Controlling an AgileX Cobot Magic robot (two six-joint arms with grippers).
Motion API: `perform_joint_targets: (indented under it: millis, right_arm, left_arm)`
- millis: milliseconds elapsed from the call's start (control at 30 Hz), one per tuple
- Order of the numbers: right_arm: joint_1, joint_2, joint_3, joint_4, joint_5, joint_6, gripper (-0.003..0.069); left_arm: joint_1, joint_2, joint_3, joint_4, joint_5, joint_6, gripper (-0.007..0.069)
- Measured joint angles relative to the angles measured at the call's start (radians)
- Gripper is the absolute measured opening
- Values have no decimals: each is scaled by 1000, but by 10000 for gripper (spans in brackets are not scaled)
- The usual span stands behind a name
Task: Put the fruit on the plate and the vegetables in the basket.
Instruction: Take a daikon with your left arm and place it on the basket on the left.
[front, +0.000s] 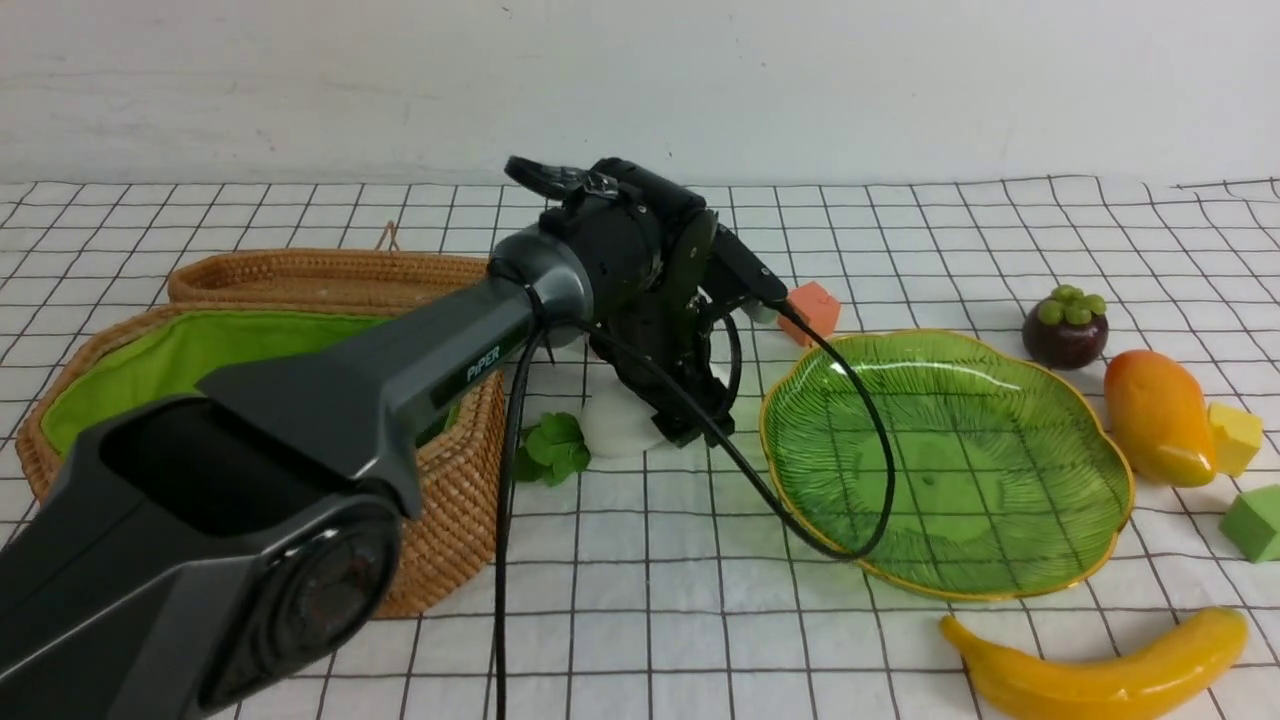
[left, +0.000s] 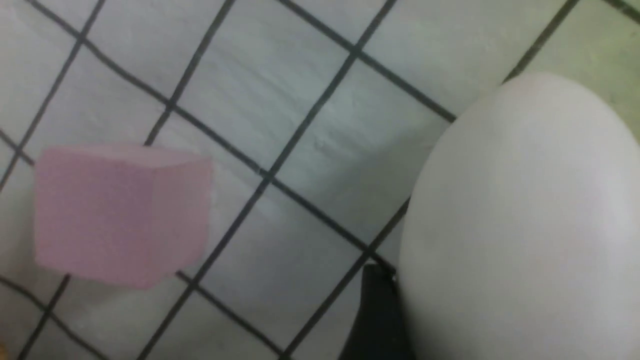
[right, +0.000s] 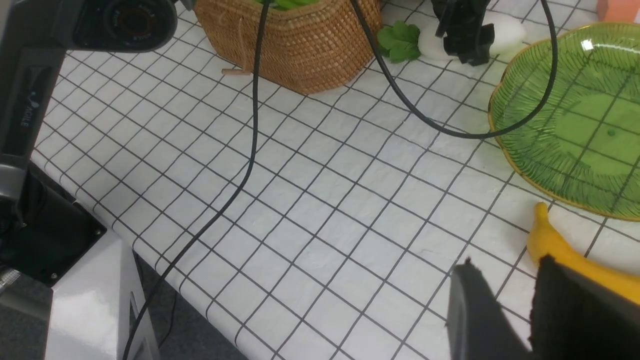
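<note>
My left gripper is down on the white radish, which lies on the cloth between the wicker basket and the green leaf plate. In the left wrist view one finger touches the radish; the other finger is hidden. The plate holds nothing. The mangosteen and mango lie to the plate's right, and the banana lies in front of it. My right gripper is open and empty high above the table. Carrot, eggplant and gourd are out of view.
The basket's lid lies behind the basket. An orange cube sits behind the plate. Yellow and green cubes sit at the far right. A pink cube is near the radish. The left arm's cable hangs over the plate.
</note>
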Motion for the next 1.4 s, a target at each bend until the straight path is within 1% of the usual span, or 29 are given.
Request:
perform_joint_targets:
  millis: [100, 133, 167, 267, 333, 400, 433, 500, 533, 567, 600, 633, 667, 700, 767, 800, 833, 1000, 1133, 1200, 1233, 1267, 1333, 1400]
  right_arm:
    - [0, 0, 0, -39, 0, 0, 206]
    - [0, 0, 0, -39, 0, 0, 206]
    - [0, 0, 0, -53, -1, 0, 207]
    - [0, 0, 0, -81, -19, 0, 209]
    - [0, 0, 0, -91, -33, 0, 211]
    - [0, 0, 0, -93, -42, 0, 211]
    - [0, 0, 0, -94, -53, 0, 211]
    - [0, 0, 0, -98, -53, 0, 213]
    - [0, 0, 0, -98, -53, 0, 213]
    - [0, 0, 0, -102, -54, -6, 213]
    - [0, 0, 0, -103, -54, -12, 213]
    - [0, 0, 0, -103, -55, -15, 213]
    - [0, 0, 0, -102, -58, -22, 213]
    - [0, 0, 0, -100, -59, -22, 213]
    - [0, 0, 0, -92, -64, -22, 213]
    - [0, 0, 0, -92, -66, -22, 213]
    - [0, 0, 0, -86, -68, -22, 214]
    - [0, 0, 0, -74, -91, -22, 214]
    - [0, 0, 0, -50, -102, -22, 214]
    - [0, 0, 0, -36, -102, -22, 214]
    - [0, 0, 0, -33, -102, -22, 214]
    - [0, 0, 0, -33, -102, -22, 214]
    - [0, 0, 0, -36, -101, -22, 214]
    - [0, 0, 0, -47, -99, -22, 215]
  left_arm:
    - [0, -124, 4, -16, 104, -3, 512]
    - [0, -124, 4, -17, 112, -3, 512]
    - [0, -189, 4, -26, 164, -2, 512]
    - [0, -352, 42, -29, 196, 24, 512]
    - [0, -489, 126, -14, 202, 75, 512]
    - [1, -552, 179, 1, 204, 102, 512]
    - [15, -661, 291, 23, 208, 151, 512]
    - [58, -762, 424, 37, 213, 215, 512]
    - [64, -770, 437, 38, 215, 222, 512]
    - [124, -826, 540, 38, 216, 286, 512]
    - [169, -849, 598, 38, 212, 331, 512]
    - [178, -852, 609, 38, 212, 341, 512]
    - [259, -863, 694, 33, 181, 433, 512]
    - [283, -863, 717, 29, 164, 464, 512]
    - [350, -843, 784, 12, 95, 562, 512]
    - [350, -841, 784, 10, 89, 562, 512]
    - [367, -819, 804, -3, 53, 592, 512]
    - [371, -760, 813, -12, -89, 584, 514]
    - [371, -731, 814, -14, -188, 541, 578]
    - [371, -727, 814, -14, -198, 502, 627]
    - [371, -727, 814, -14, -198, 490, 636]
    - [371, -727, 814, -14, -198, 483, 640]
    - [371, -737, 814, -24, -186, 423, 654]
    - [371, -757, 814, -46, -162, 369, 650]
